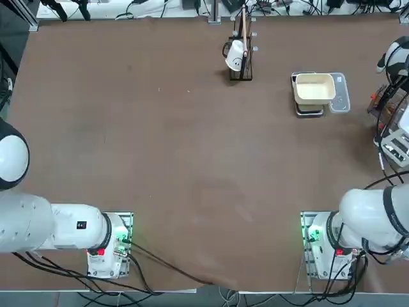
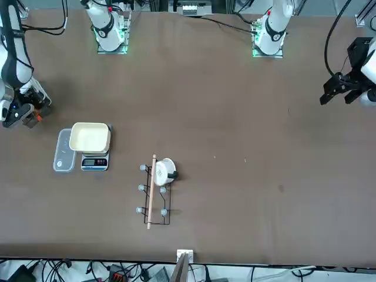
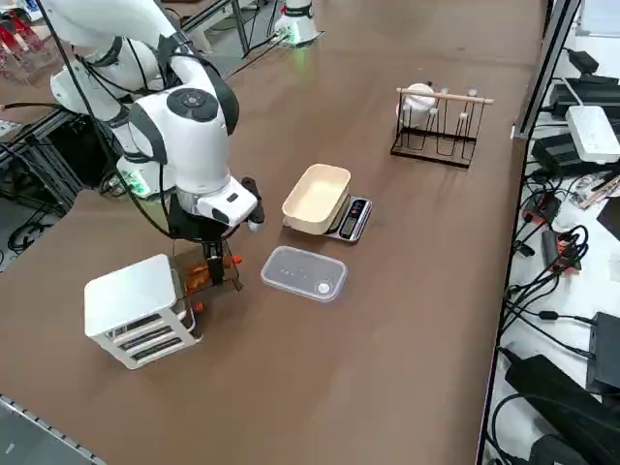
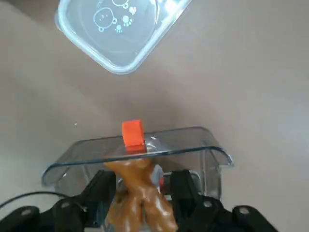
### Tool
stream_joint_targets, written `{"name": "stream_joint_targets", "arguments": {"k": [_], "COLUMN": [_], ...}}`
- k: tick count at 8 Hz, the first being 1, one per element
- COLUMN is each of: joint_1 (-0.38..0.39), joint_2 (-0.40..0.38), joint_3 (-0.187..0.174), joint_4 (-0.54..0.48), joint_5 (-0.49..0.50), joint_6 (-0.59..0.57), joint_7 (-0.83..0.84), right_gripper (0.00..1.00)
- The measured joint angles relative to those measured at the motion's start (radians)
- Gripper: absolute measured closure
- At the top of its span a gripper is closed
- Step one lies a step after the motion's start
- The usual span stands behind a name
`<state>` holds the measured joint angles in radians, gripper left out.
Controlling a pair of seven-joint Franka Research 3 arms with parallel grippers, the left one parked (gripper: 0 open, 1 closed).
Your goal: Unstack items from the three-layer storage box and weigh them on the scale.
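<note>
The white three-layer storage box stands at the table's right side. A clear drawer with an orange handle is pulled out from it. My right gripper reaches down into that drawer, with its fingers pressed against both sides of a brown bread-like item. In the right side view the gripper hangs beside the box. The scale carries a cream square bowl, which holds nothing.
A clear rounded lid lies flat between the drawer and the scale. A dark wire rack with a white cup stands farther along the table. Cables and devices crowd the far table edge.
</note>
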<state>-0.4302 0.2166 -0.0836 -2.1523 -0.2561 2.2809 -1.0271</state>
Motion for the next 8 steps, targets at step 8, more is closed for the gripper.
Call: {"name": "stream_joint_targets", "arguments": {"k": [8], "joint_1": [0.008], "joint_2": [-0.079], "joint_3": [0.014], "joint_4": [0.026], "joint_5": [0.044], "joint_6": [-0.111], "joint_7": [0.003], "right_gripper": [0.65]}}
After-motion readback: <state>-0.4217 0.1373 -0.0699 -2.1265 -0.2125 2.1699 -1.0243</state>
